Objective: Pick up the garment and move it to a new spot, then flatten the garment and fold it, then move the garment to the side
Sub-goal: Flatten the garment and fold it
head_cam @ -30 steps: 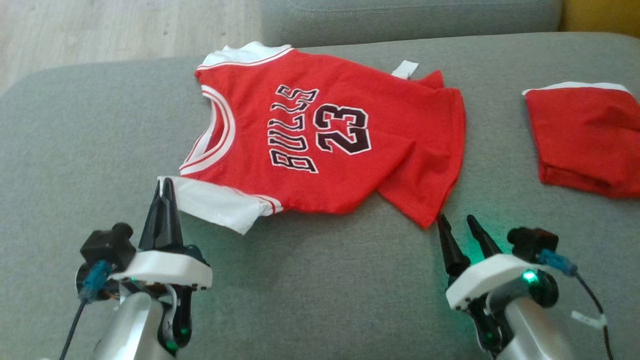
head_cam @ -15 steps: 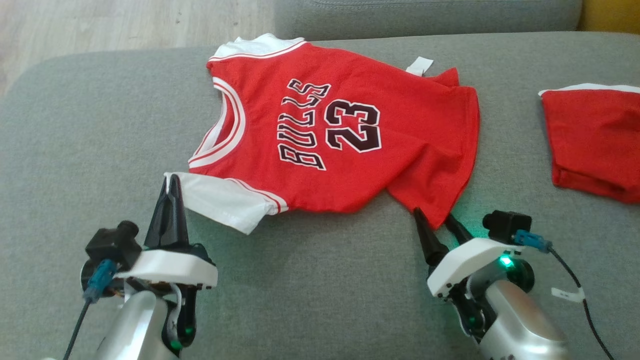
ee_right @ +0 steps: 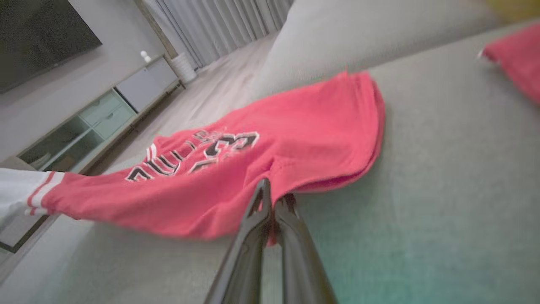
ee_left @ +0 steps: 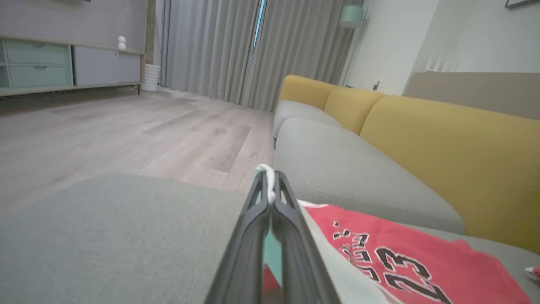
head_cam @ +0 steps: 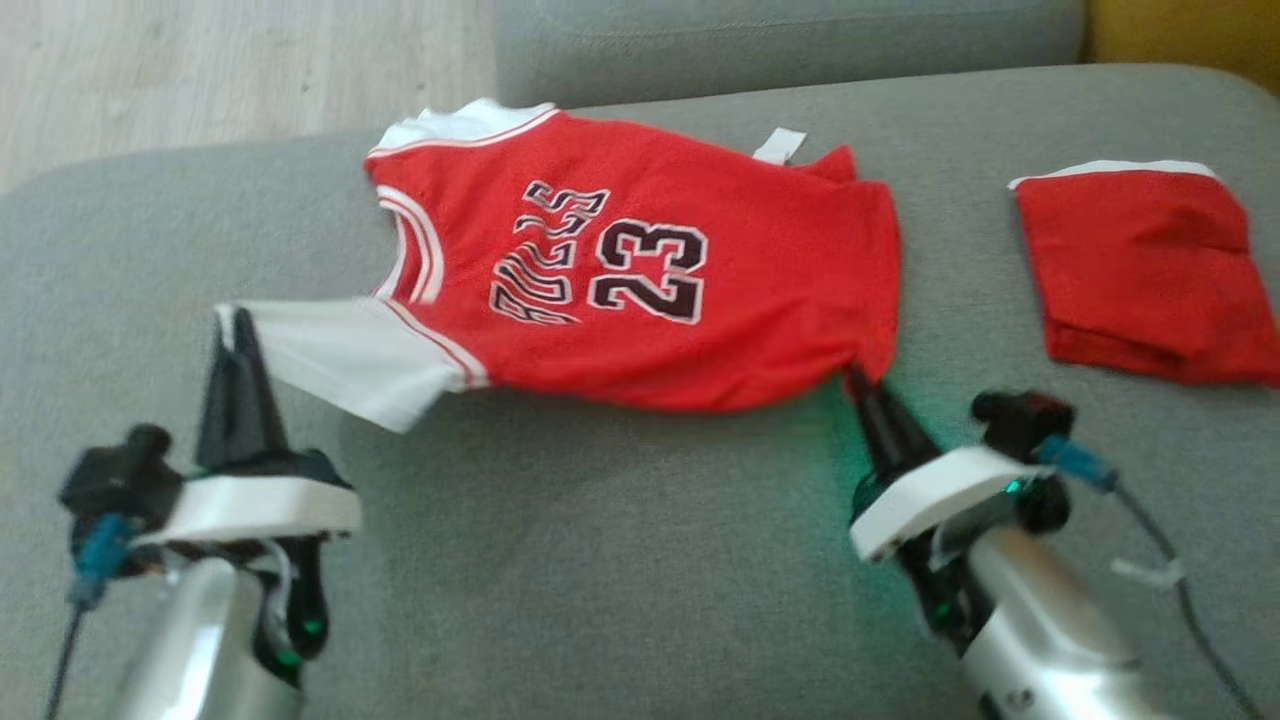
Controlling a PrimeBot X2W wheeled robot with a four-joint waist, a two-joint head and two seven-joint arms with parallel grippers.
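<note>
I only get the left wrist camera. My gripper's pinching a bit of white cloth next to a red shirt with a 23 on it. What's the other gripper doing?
Observer: The right gripper is shut on the bottom corner of that red basketball jersey.
Operator: Are there any other clothes on the sofa?
Observer: Yes. A folded red cloth with a white edge lies on the grey sofa cushion, apart from the jersey, on the robot's right.
</note>
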